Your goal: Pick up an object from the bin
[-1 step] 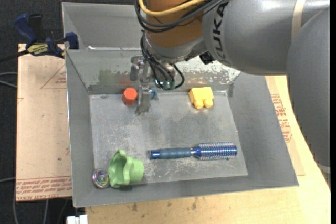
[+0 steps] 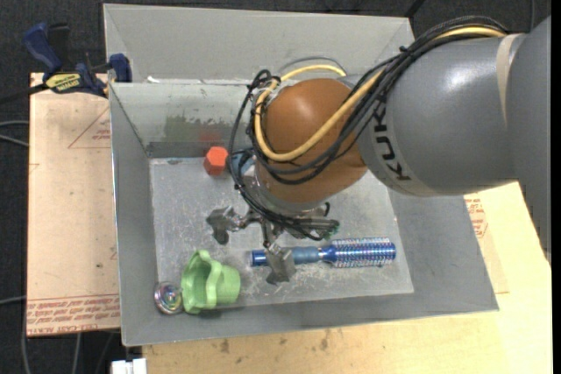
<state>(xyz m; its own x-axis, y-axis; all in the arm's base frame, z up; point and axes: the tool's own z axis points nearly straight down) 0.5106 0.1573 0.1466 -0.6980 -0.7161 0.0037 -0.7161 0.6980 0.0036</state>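
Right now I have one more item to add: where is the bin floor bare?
Along the left wall, between the orange block and the green cup. Also a narrow strip between the blue brush and the front wall. Crowded: the front-left corner, cup and shiny ball, and the middle under the fingers.

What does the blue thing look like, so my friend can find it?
Look in the grey bin, along its near wall. Right beside the claw lies a blue hairbrush, bristles to the right. Nothing else is long and blue: the green lump to its left is squat.
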